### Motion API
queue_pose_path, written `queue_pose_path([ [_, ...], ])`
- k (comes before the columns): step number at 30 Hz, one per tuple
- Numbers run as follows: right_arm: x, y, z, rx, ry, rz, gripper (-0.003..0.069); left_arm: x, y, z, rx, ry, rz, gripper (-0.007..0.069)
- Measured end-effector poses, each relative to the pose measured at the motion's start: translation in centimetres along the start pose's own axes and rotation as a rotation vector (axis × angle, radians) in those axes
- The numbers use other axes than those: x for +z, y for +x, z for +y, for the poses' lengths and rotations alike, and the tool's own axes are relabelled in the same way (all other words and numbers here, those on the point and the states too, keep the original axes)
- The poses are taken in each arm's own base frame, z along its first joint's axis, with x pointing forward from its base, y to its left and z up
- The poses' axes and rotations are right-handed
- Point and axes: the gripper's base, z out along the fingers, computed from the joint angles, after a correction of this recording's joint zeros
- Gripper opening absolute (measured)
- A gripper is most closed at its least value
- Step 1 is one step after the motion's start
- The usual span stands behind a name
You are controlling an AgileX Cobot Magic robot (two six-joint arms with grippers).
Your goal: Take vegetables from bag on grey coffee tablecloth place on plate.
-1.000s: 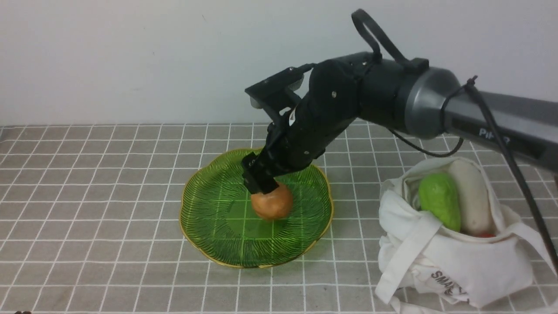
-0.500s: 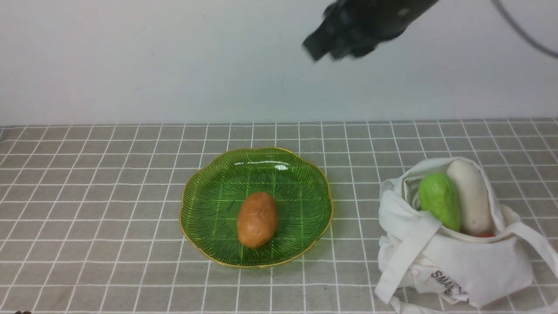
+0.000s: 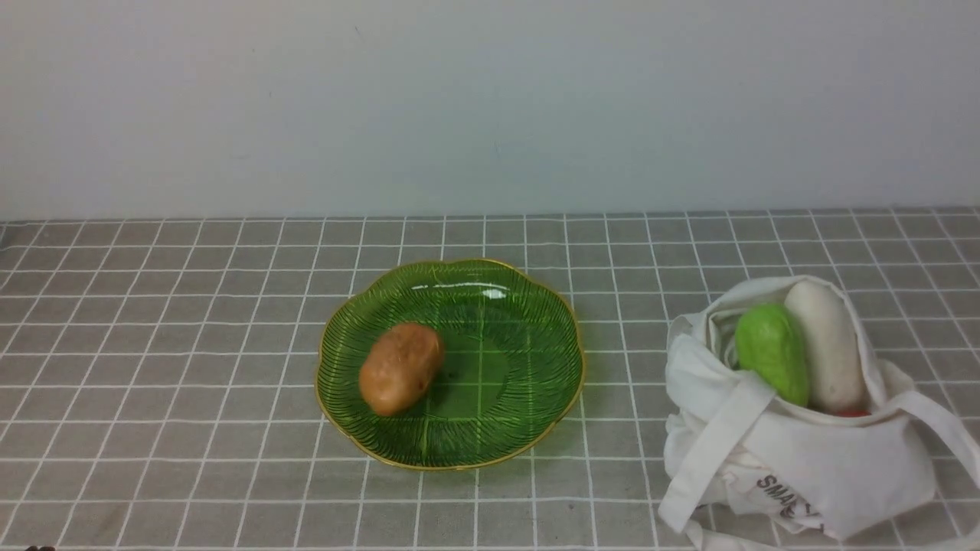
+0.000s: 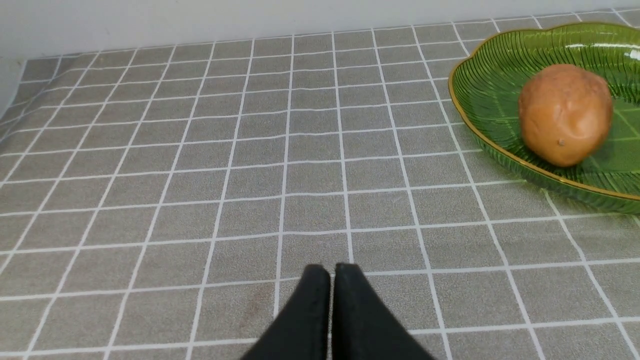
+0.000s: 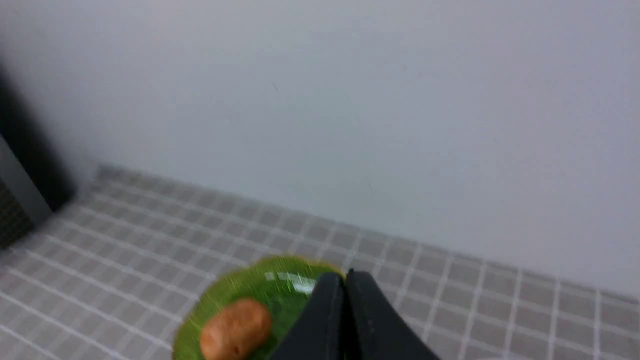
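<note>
An orange-brown potato point(image 3: 400, 367) lies on the left part of the green plate point(image 3: 528, 413) with its gold rim, in the middle of the grey checked tablecloth point(image 3: 191, 344). The white cloth bag point(image 3: 811, 459) sits at the right, with a green gourd point(image 3: 772, 352) and a white radish point(image 3: 823, 344) sticking out of its mouth. Neither arm shows in the front view. My left gripper point(image 4: 332, 270) is shut and empty, low over bare cloth, apart from the plate point(image 4: 480, 125) and potato point(image 4: 565, 114). My right gripper point(image 5: 345, 277) is shut and empty, high up, well short of the plate point(image 5: 260, 285).
A pale wall point(image 3: 490, 107) closes off the back of the table. My left arm shows dark at the left edge of the right wrist view. Bare cloth lies left of the plate and between plate and bag.
My right gripper let go of the potato, shut, and rose up out of the front view. The potato rolled leftward across the plate.
</note>
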Motion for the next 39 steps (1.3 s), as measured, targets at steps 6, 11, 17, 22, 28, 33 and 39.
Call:
queue_pose_path([
  [6,-8.0,5.6,-1.1,0.035,-0.182,-0.508,-0.0015,0.0,0.0,0.0,0.000,0.000,0.000,-0.0005],
  [11,-10.6,8.3,-1.9,0.048,-0.196,-0.607,-0.0015,0.0,0.0,0.0,0.000,0.000,0.000,-0.0005],
  [17,-10.2,9.2,-2.2,0.033,-0.158,-0.542,-0.0015,0.0,0.0,0.0,0.000,0.000,-0.001,-0.0005],
  [22,-10.1,9.2,-2.3,0.015,-0.145,-0.539,-0.0015,0.0,0.0,0.0,0.000,0.000,-0.001,-0.0005],
  [28,-10.0,9.3,-2.2,-0.001,-0.143,-0.533,-0.0015,0.0,0.0,0.0,0.000,0.000,-0.001,-0.0005],
  [33,-9.8,9.8,-2.1,-0.069,-0.147,-0.496,-0.0015,0.0,0.0,0.0,0.000,0.000,-0.001,-0.0005],
  [39,-9.7,10.0,-2.0,-0.128,-0.143,-0.470,-0.0015,0.0,0.0,0.0,0.000,0.000,-0.001,-0.0005],
])
